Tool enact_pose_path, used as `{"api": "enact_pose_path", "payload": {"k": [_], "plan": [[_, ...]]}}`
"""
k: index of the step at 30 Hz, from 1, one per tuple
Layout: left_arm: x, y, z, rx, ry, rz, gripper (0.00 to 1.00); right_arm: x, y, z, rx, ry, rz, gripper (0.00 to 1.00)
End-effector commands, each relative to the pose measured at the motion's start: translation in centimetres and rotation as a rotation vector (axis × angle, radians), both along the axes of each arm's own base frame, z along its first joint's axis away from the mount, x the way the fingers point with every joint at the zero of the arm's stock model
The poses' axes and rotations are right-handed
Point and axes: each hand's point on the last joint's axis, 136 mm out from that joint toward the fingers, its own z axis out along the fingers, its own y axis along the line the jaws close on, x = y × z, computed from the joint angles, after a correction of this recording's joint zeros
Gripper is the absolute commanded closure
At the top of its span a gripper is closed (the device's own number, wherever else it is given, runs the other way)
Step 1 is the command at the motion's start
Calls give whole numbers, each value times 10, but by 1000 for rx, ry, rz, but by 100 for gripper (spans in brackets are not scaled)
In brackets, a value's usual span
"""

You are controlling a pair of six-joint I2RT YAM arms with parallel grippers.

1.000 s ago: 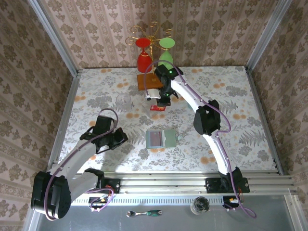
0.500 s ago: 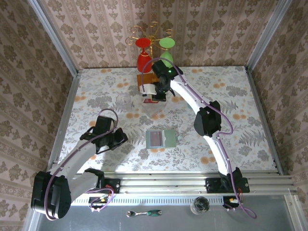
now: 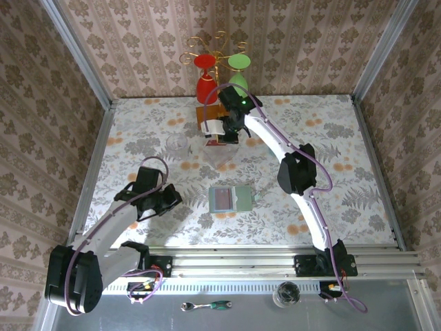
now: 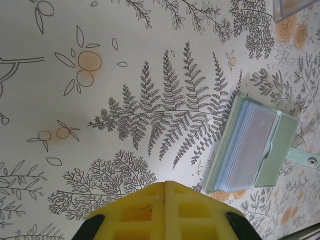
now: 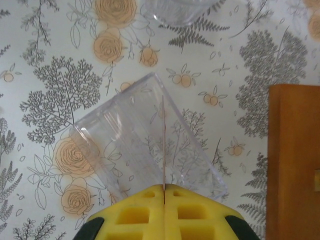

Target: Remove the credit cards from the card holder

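Pinching a credit card [image 5: 163,145] edge-on in the right pincer [image 5: 164,189] over the clear plastic tray [image 5: 115,150]; probably worth lowering between its walls before spreading, lest it skid out. Seeing no cards lying in that tray, and holding the left pincer [image 4: 165,187] pressed together near the card holder [image 4: 255,147] lying open mid-worktop [image 4: 125,60], sleeves stacked.

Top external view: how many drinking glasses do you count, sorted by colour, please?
Red: 1, the red glass on the gold rack
Green: 1, the green glass on that rack
Clear: 2, the table glass and the front ledge glass
Total: 4
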Motion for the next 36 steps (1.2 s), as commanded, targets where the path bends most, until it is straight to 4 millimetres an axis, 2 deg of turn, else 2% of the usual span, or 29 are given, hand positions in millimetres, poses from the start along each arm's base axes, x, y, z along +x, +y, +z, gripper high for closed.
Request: {"api": "enact_pose_path", "payload": {"k": [1, 10, 20, 36], "plan": [[-6, 5, -9, 21, 27, 4, 95, -10, -12, -19, -41, 76, 12, 100], [-7, 5, -9, 18, 27, 7, 95, -14, -26, -30, -99, 122, -26, 100], [-8, 5, -9, 16, 27, 3, 95, -35, -41, -27, -160, 211, -80, 100], [-10, 5, -12, 11, 30, 0, 95, -48, -47, -14, -181, 241, -192, 100]]}}
